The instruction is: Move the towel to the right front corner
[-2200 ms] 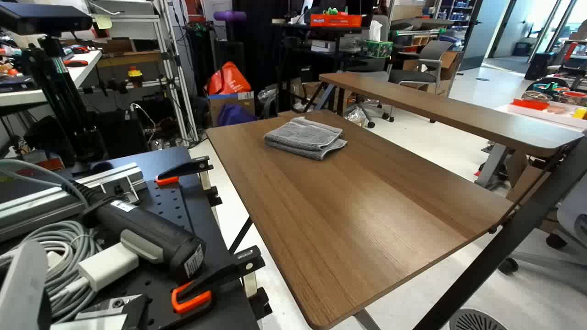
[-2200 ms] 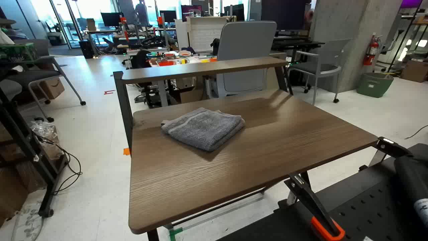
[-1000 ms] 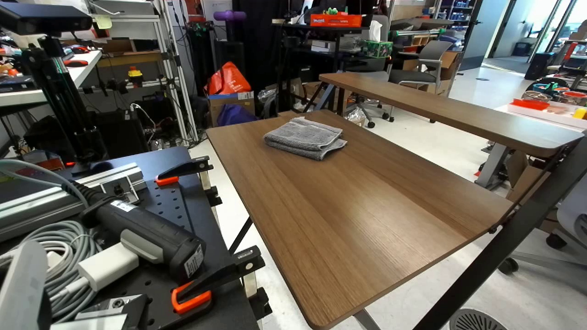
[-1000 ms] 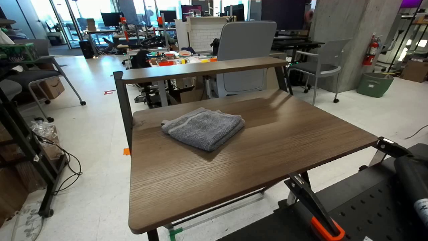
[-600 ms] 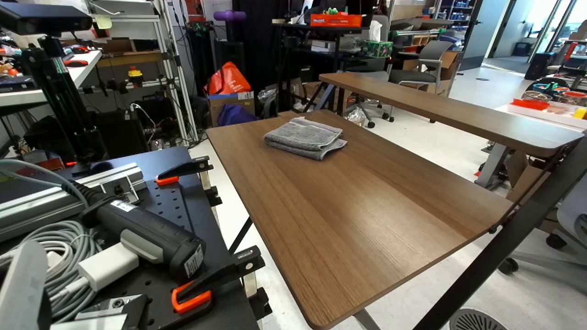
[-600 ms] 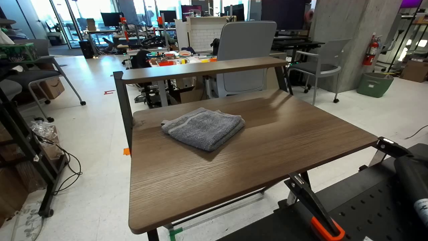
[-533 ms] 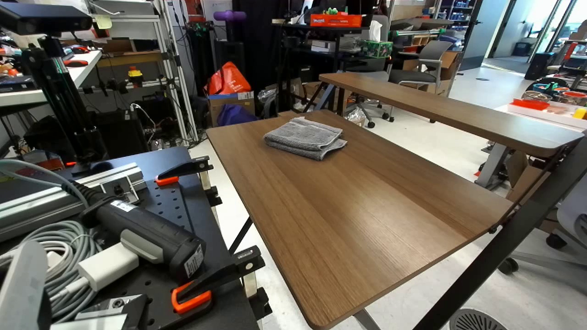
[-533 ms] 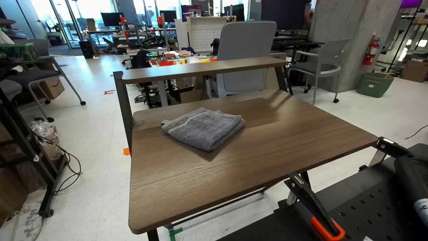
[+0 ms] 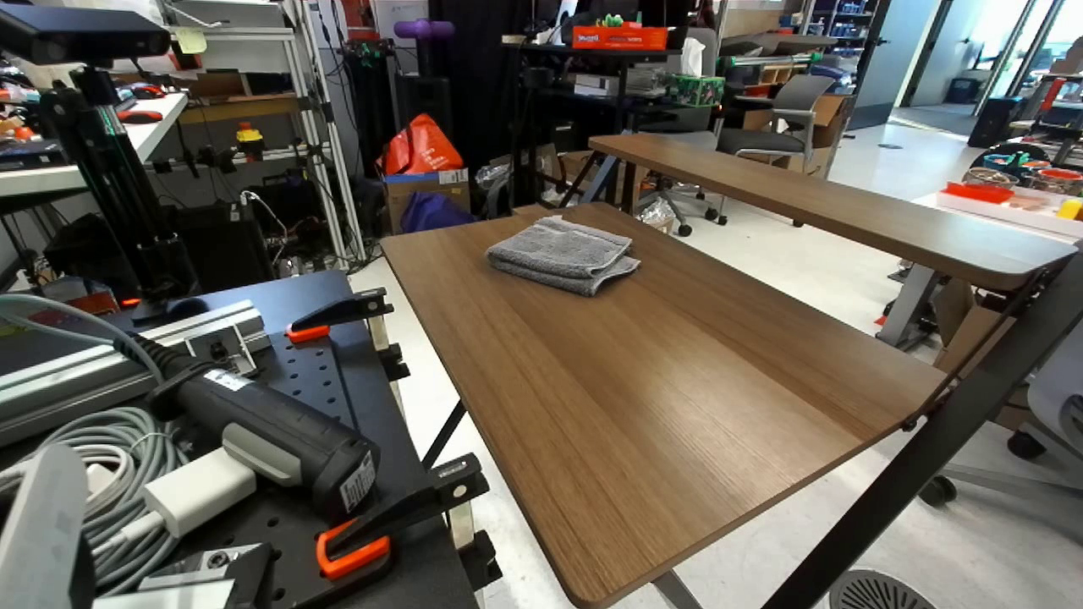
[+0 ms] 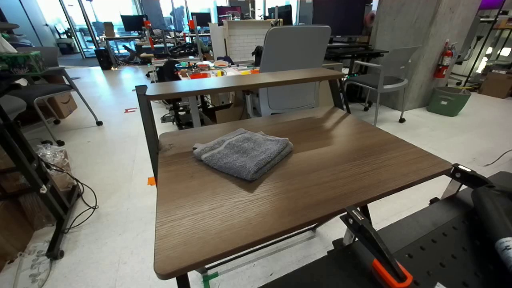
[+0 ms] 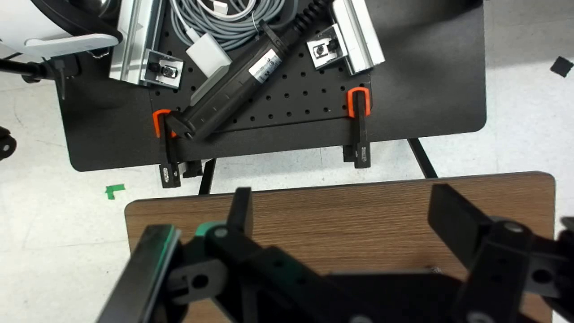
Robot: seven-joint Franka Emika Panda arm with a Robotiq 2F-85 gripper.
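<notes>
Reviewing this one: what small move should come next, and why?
I'd probably bring the open jaws toward the towel. They stand wide apart, holding nothing; the towel lies folded on the table in both exterior views but doesn't show in the wrist view, so they're likely not over it yet.

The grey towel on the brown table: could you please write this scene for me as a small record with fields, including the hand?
Tabletop: brown wood grain, rounded corners
Towel: grey, folded in layers, lying on the tabletop, apart from every corner
Hand: open and holding nothing in the wrist view; not visible in the exterior views
Black table: beside the tabletop, with two orange-and-black clamps at its edge
Task step: towel not yet lifted
</notes>
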